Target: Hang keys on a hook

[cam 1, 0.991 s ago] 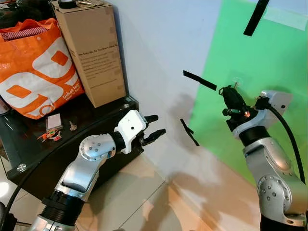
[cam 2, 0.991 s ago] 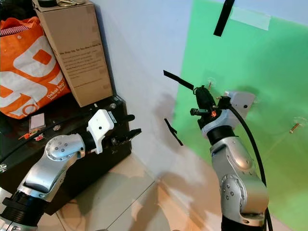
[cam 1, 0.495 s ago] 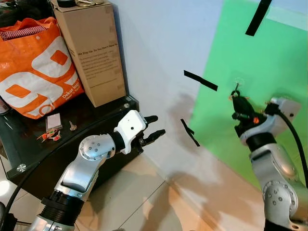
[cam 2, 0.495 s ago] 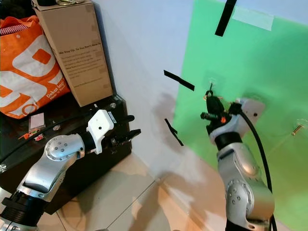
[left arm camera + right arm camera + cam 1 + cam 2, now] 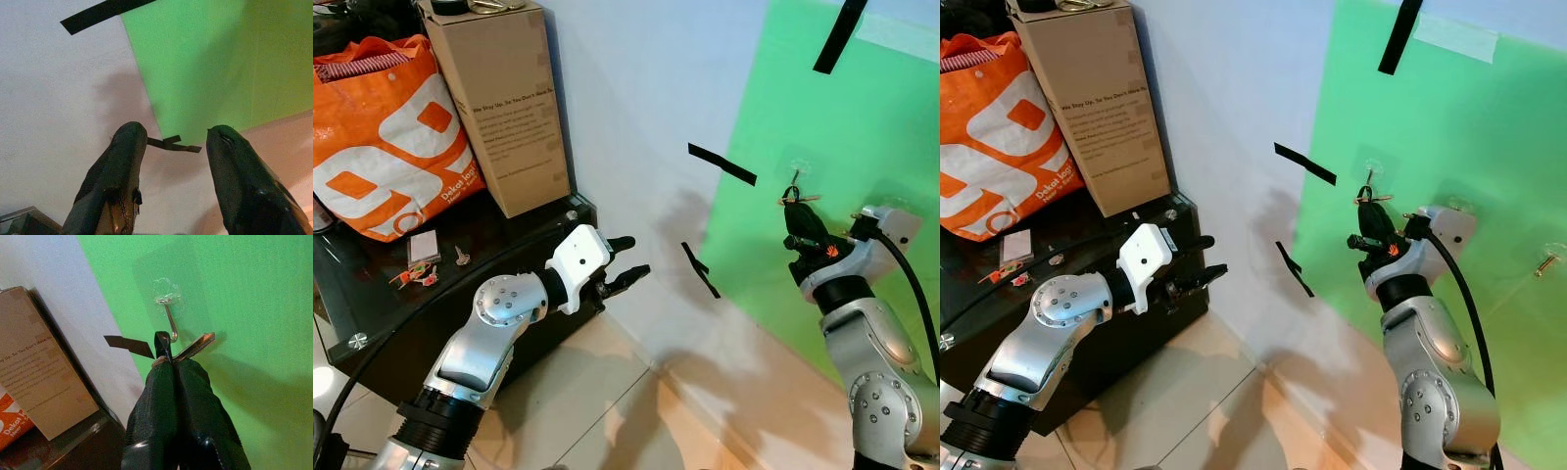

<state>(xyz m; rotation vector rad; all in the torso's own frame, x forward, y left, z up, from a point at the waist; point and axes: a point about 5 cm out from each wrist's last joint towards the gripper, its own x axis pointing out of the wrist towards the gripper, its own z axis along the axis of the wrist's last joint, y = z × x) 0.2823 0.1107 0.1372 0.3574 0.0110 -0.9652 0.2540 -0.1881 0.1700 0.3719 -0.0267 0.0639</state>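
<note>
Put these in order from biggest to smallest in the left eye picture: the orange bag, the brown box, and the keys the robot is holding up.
1. orange bag and brown box: look alike in size, so no ranking.
2. keys, tiny in the right gripper, though nearer.

- Hook (image 5: 168, 318): on wall panel (image 5: 862, 117), at 2 o'clock.
- Keys (image 5: 188, 348): just below hook, held in right gripper (image 5: 171, 363).
- Box (image 5: 499, 98): on cabinet (image 5: 372, 304), at 10 o'clock.
</note>
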